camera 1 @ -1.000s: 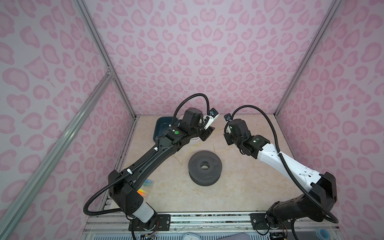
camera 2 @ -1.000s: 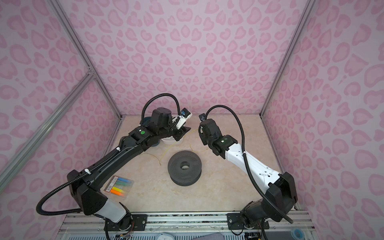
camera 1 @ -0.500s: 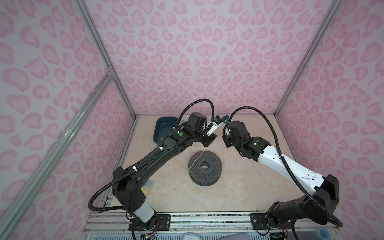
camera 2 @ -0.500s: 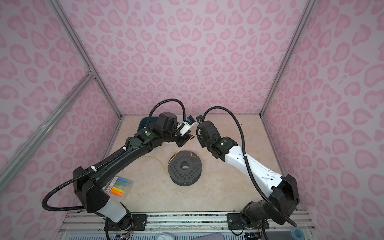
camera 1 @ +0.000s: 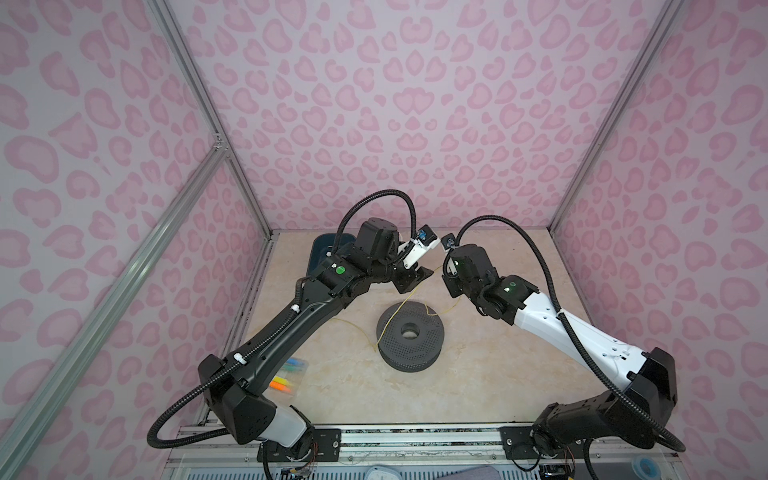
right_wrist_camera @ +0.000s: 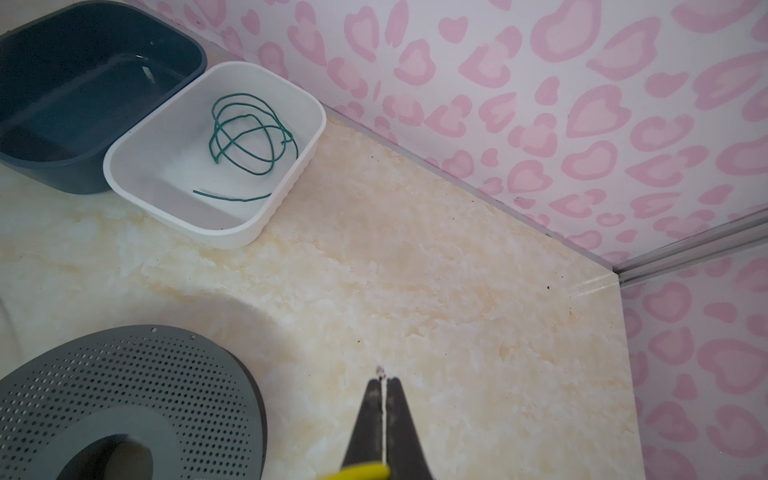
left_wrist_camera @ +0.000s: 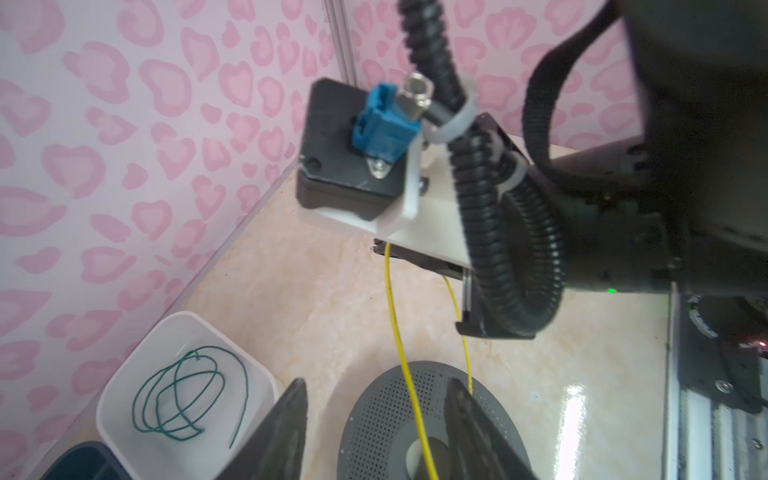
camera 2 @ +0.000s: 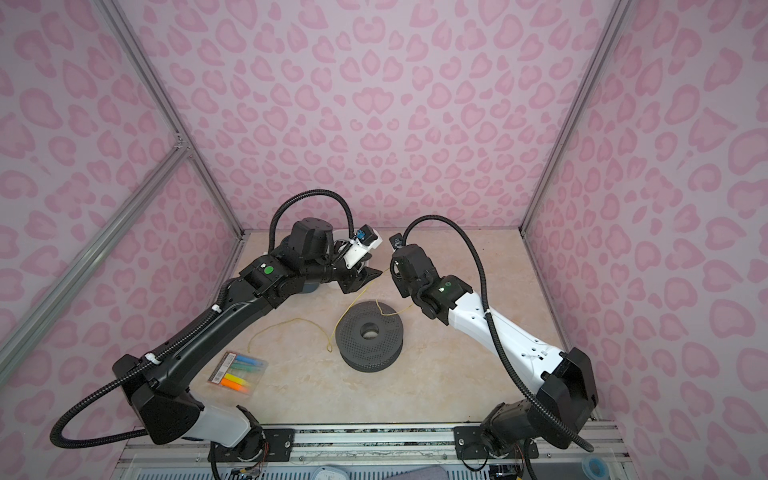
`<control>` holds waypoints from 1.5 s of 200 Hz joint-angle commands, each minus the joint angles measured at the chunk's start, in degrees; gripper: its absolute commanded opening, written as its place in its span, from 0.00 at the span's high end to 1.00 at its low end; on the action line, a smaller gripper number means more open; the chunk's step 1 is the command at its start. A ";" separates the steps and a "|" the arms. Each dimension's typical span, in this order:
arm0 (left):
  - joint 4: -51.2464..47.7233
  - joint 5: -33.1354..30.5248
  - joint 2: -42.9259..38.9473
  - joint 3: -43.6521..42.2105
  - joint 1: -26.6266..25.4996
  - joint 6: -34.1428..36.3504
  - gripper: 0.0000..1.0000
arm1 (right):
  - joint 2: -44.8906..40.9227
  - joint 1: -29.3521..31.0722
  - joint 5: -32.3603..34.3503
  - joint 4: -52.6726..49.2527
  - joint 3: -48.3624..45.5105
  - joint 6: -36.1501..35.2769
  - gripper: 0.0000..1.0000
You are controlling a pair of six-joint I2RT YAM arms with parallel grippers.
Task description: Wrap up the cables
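In both top views the yellow cable (camera 1: pixel 400 308) drops from between the two arms and crosses the top flange of the grey spool (camera 1: pixel 428 340) at mid-desk. Its slack trails in a loose curve over the desk (camera 2: pixel 415 395) on the left arm's side (a pack of markers (camera 2: pixel 237 372) lies nearby, not involved). The left claw (camera 1: pixel 417 277) hangs over the spool's far edge with its jaws parted.

In the left wrist view you can confirm this. The claw's fingers (left_wrist_camera: pixel 286 432) stand well apart, and the cable runs between them and over the flange; the claw grips nothing. Opposite, the cable hangs from the tip of the right claw (left_wrist_camera: pixel 376 247). The green cable (left_wrist_camera: pixel 183 399) lies in loose loops inside the white bin (left_wrist_camera: pixel 257 374).

In the right wrist view the right claw is clamped tight on the yellow cable, with a pale strand pinched in the seam. The green cable sits in the white bin, well apart from the spool, just beside a dark bin (right_wrist_camera: pixel 62 104).

Assessment: the task is at an early stage. The yellow cable is only draped over the spool, and I cannot make out any turn around its core. The green one looks untouched, so both windings remain.
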 commanded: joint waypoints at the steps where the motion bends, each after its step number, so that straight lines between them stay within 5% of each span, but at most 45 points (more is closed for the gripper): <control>1: -3.59 6.19 1.48 1.27 -0.01 -1.03 0.47 | 0.66 0.48 0.10 0.44 0.68 0.09 1.00; 48: -5.15 3.49 4.23 2.01 -0.52 -0.68 0.63 | 0.14 0.85 0.54 0.28 0.98 -0.10 1.00; 83: -1.55 0.11 3.45 -0.05 -0.54 -1.55 0.96 | -0.35 1.01 0.62 0.14 0.60 -0.46 1.00; 108: 2.68 -0.76 1.83 -2.85 -0.54 -2.66 0.96 | -0.45 1.22 -0.38 -0.04 0.26 -0.05 1.00; 143: 10.65 -2.86 -0.75 -8.58 0.03 -5.10 0.96 | -3.73 1.10 -4.13 -0.73 -0.73 3.40 0.59; 175: 15.44 1.70 -2.55 -11.01 2.71 -9.74 0.96 | -11.46 -2.04 -10.98 0.05 -4.56 8.55 0.45; 195: 18.66 5.24 -3.83 -12.29 4.29 -12.76 0.96 | -16.76 -6.08 -15.75 2.54 -8.51 15.59 0.43; 243: 28.78 9.39 -7.09 -17.32 5.85 -19.01 0.96 | -27.53 -13.42 -24.98 26.49 -28.47 49.44 0.34; 300: 35.85 9.85 -8.33 -19.67 6.12 -21.82 0.96 | -22.73 -12.67 -28.98 51.65 -39.24 79.65 0.22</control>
